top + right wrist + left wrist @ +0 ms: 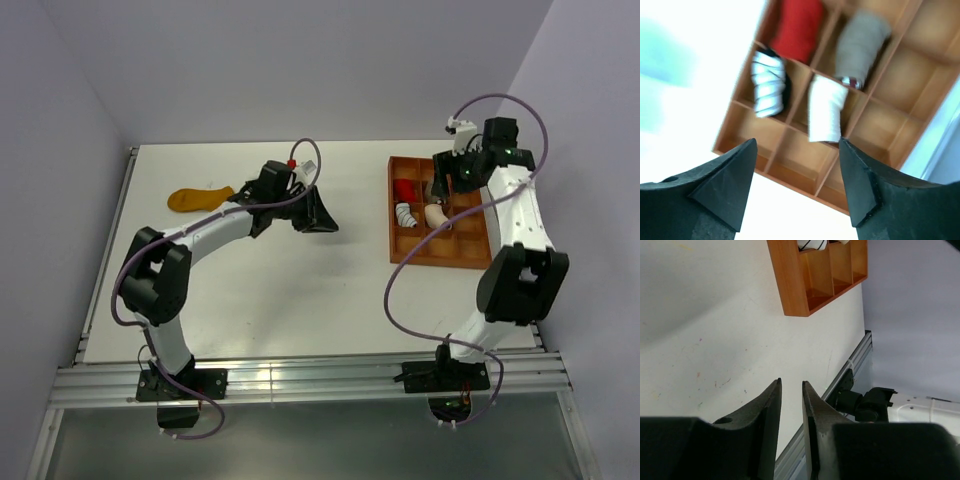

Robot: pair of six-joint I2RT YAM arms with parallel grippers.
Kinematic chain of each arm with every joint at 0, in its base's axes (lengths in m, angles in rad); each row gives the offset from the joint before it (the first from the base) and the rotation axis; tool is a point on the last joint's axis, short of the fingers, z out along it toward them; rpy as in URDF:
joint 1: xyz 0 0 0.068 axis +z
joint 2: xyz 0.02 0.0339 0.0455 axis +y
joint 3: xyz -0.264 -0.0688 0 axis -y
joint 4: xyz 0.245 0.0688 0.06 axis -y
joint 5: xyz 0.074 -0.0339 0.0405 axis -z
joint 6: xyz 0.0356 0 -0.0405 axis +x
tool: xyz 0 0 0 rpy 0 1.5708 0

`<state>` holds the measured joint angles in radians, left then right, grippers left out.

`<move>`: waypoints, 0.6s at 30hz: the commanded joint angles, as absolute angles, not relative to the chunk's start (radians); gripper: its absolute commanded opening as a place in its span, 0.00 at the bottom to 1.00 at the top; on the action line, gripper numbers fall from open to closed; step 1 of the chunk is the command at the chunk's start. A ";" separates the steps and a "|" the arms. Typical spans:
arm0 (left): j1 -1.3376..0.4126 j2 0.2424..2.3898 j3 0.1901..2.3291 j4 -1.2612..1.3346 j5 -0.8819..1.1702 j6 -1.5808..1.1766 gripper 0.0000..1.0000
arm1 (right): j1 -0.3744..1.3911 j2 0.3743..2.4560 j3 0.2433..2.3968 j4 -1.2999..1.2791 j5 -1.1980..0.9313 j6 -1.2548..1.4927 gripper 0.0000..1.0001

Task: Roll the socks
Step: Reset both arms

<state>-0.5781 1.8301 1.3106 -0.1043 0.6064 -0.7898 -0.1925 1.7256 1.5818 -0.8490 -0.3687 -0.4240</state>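
A mustard-yellow sock lies flat on the table at the far left, behind my left arm. My left gripper hovers mid-table, pointing right toward the tray. In the left wrist view its jaws stand a narrow gap apart with nothing between them. My right gripper is wide open and empty above the orange-brown tray. In the right wrist view the tray holds a red roll, a grey roll, a white black-striped roll and a white roll.
The tray has several bare compartments along its near side. Its corner shows in the left wrist view. A metal rail runs along the table's front edge. Walls close in the back and both sides.
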 commanded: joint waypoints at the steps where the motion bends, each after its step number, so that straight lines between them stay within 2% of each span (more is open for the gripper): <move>1: -0.583 1.721 1.301 -0.150 0.551 -0.732 0.29 | -0.199 1.548 1.548 -0.809 -0.512 -0.416 0.75; 3: -0.584 1.703 1.286 -0.164 0.529 -0.724 0.29 | -0.199 1.468 1.519 -0.804 -0.567 -0.417 0.76; 4: -0.583 1.688 1.279 -0.170 0.526 -0.723 0.29 | -0.199 1.441 1.505 -0.804 -0.586 -0.419 0.96; 5: -0.583 1.680 1.276 -0.173 0.522 -0.723 0.29 | -0.199 1.416 1.490 -0.801 -0.601 -0.419 1.00; 13: -0.583 1.631 1.293 -0.245 0.463 -0.681 0.31 | -0.199 1.165 1.281 -0.700 -0.683 -0.397 1.00; 18: -0.583 1.626 1.312 -0.259 0.459 -0.676 0.31 | -0.199 1.140 1.269 -0.724 -0.722 -0.410 1.00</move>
<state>-0.5785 1.6684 1.2800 -0.2459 0.4797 -0.7101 -0.1944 1.1671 1.2629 -0.7570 -0.6682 -0.4057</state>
